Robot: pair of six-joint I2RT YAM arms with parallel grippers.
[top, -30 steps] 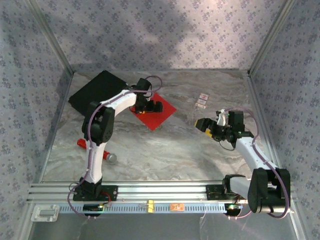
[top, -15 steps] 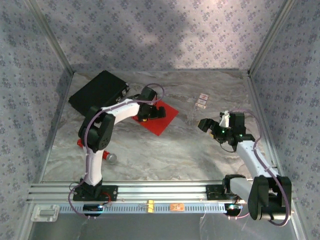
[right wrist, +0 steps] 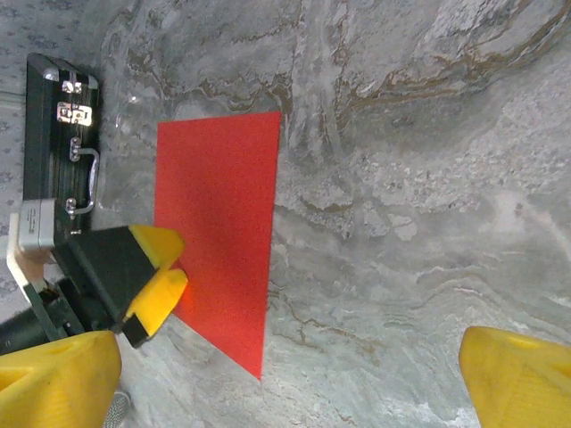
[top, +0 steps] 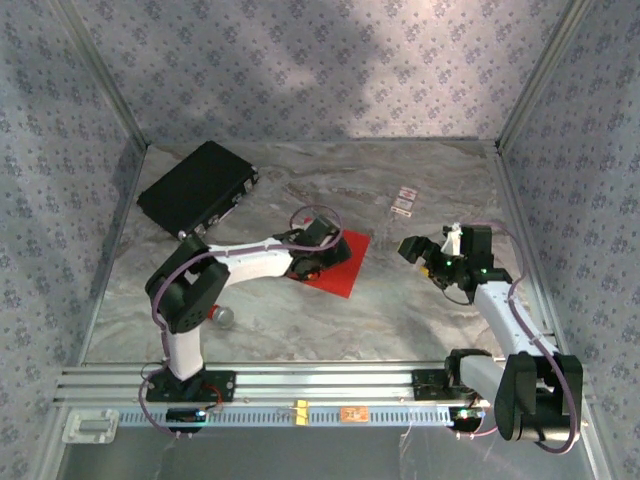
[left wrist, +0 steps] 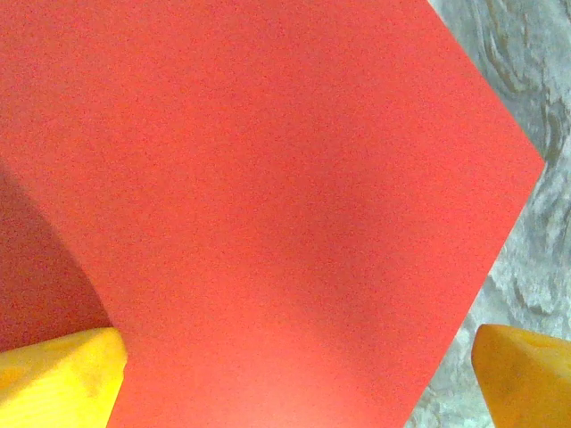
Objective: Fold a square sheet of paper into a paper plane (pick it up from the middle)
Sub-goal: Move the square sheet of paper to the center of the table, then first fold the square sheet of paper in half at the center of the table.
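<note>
Marbled grey tabletop point(top: 400, 320) runs from an aluminium rail point(top: 330, 385) at the near edge, where the two arms are bolted, back to walls papered in a blue-grey pattern.

Nearest, the left arm point(top: 250, 262) hides most of a small cylinder point(top: 222, 317); just its grey end pokes out beside the elbow.

Mid-table lies the one square sheet of paper point(top: 350, 265), flat and bright red, its near-left part covered from above by the left gripper point(top: 318, 262). The left wrist view fills in what is covered there: the left gripper point(left wrist: 294, 379) has its jaws spread wide, one yellow fingertip point(left wrist: 53, 379) over the red sheet, the other over bare marble past the sheet's edge, nothing clamped between. Whether a tip presses the paper cannot be told.

The right gripper point(top: 420, 258) hangs well apart to the right, jaws equally wide and empty. Its own camera takes in most of the sheet, creaseless.

Farther back sit two small white cards point(top: 403, 200), print unreadable, and at the far left one black case point(top: 197, 186), whose metal latches and handle show clearly from the right wrist point(right wrist: 53, 134).
</note>
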